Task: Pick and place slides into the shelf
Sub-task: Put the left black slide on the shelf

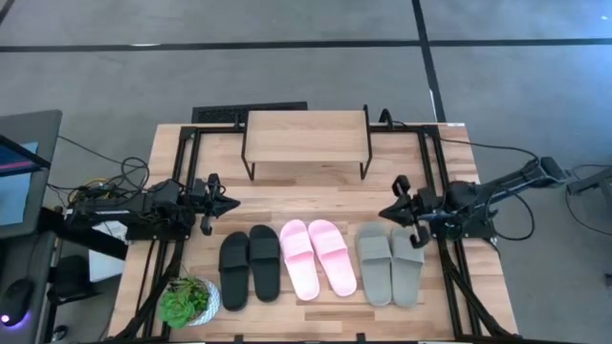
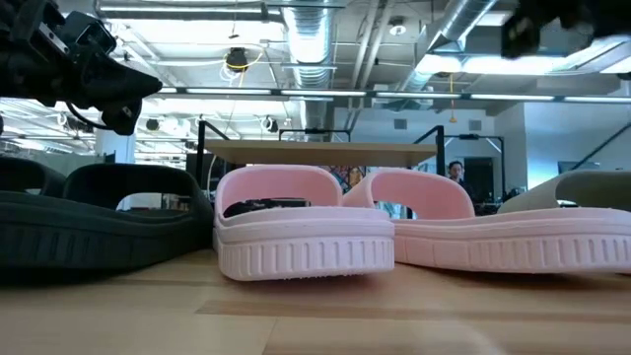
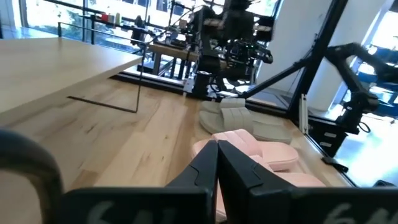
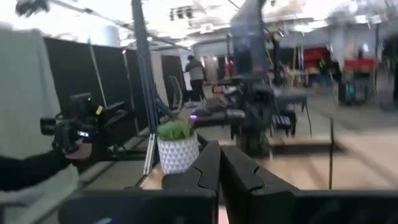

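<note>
Three pairs of slides lie in a row on their soles near the table's front: black (image 1: pixel 250 267), light pink (image 1: pixel 317 256), grey-green (image 1: pixel 391 263). The shelf (image 1: pixel 306 137), a light plank on thin black legs, stands at the far middle. My left gripper (image 1: pixel 232 203) is shut and empty, pointing level toward the table's right, just beyond the black pair. My right gripper (image 1: pixel 383 212) is shut and empty, pointing toward the table's left, raised above the far end of the grey-green pair. In the low view the pink slides (image 2: pixel 306 232) fill the middle.
A small potted plant (image 1: pixel 188 301) in a white pot stands at the table's near left corner. Black frame rails run along both sides of the table. Bare tabletop lies between the slides and the shelf. A person stands far off in the room (image 4: pixel 194 73).
</note>
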Available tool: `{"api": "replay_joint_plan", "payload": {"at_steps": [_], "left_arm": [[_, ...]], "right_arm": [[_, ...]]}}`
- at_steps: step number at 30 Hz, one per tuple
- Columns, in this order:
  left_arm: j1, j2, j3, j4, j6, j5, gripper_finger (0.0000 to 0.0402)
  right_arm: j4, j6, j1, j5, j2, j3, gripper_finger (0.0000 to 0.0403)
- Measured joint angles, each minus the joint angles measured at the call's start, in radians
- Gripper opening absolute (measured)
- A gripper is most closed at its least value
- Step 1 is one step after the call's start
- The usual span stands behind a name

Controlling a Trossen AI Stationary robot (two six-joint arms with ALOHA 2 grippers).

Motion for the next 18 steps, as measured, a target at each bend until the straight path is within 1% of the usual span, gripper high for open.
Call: {"api": "replay_joint_plan", "payload": {"at_steps": [2, 4, 5, 7, 9, 12, 15, 18], "left_arm": [[0.0, 0.0, 0.0, 0.001, -0.006, -0.014, 0.0], [0.0, 0.0, 0.0, 0.001, -0.012, -0.001, 0.0], [0.0, 0.0, 0.0, 0.002, -0.005, 0.023, 0.0], [0.0, 0.0, 0.0, 0.028, 0.021, 0.103, 0.0], [0.0, 0.004, 0.0, 0.102, 0.056, 0.184, 0.0], [-0.001, 0.017, 0.006, 0.231, 0.101, 0.264, 0.0], [-0.005, 0.059, 0.043, 0.246, 0.132, 0.303, 0.0], [-0.029, 0.127, 0.086, 0.262, 0.171, 0.303, 0.0]], "right_arm": [[-0.036, -0.068, 0.017, 0.0, 0.082, 0.067, 0.0], [-0.142, -0.123, 0.032, 0.0, 0.145, 0.139, 0.0], [-0.201, -0.144, 0.037, 0.0, 0.177, 0.18, 0.0], [-0.331, -0.173, 0.038, 0.0, 0.229, 0.256, 0.0], [-0.435, -0.178, 0.035, 0.001, 0.282, 0.317, 0.0], [-0.475, -0.19, 0.028, 0.037, 0.35, 0.372, 0.0], [-0.477, -0.222, 0.029, 0.071, 0.401, 0.394, 0.0], [-0.477, -0.238, 0.028, 0.106, 0.44, 0.398, 0.0]]}}
